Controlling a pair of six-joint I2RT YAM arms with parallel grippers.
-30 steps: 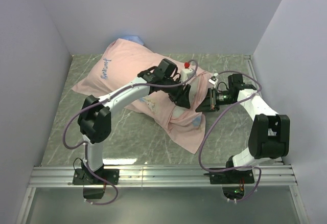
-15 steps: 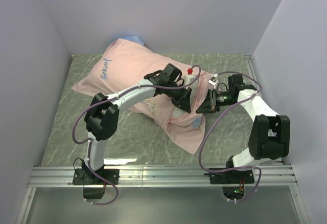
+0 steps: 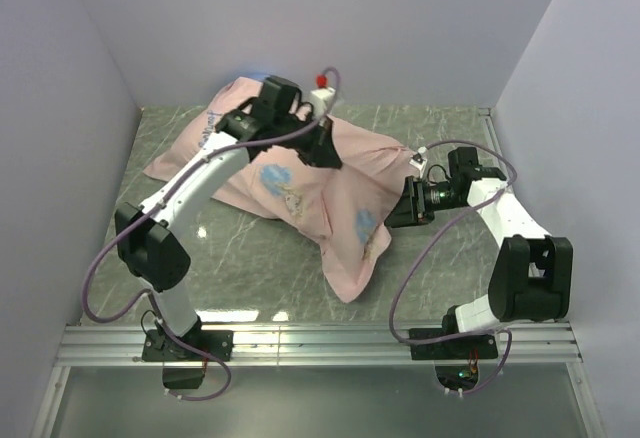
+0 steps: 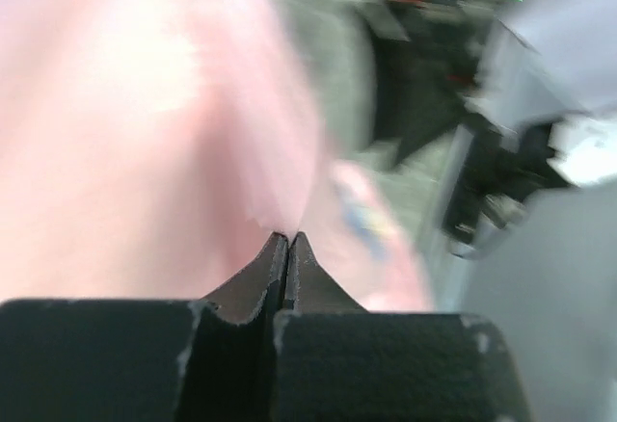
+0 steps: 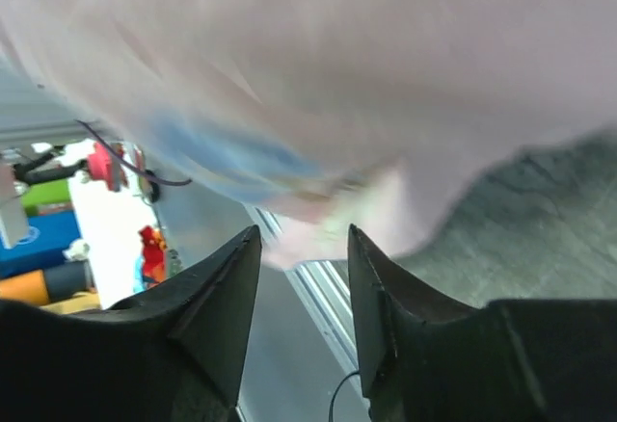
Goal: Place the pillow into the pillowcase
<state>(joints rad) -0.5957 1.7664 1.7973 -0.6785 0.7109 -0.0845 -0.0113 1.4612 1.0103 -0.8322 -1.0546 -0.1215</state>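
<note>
My left pincer (image 3: pixel 325 150) is clenched tight. In its wrist view the two fingers meet with no gap, and a fold of the pink pillowcase (image 4: pixel 145 133) runs up in a ridge right to the tips (image 4: pixel 287 239), so I have the cloth pinched there. That view is blurred and shows little more. My left arm stands up from its base at the near left, bends at the elbow over the left side of the table (image 3: pixel 250 268), and stretches far across to the middle. The pincer holds the pillowcase (image 3: pixel 300 193) up, well above the table.

My right pincer (image 3: pixel 397 208) is released. Its fingers (image 5: pixel 217 297) stand apart with nothing between them (image 5: pixel 304 239), and the pillowcase (image 5: pixel 386 56) hangs just beyond the tips, pink with a smear of blue print. My right arm rises at the near right, folds at the elbow and reaches leftward, its pincer just beside the cloth's right edge.

The pillowcase lies slantwise from the far left corner toward the near middle, plump at the far end and flatter at the near end. I cannot make out the pillow apart from that bulge under the pink cloth.
</note>
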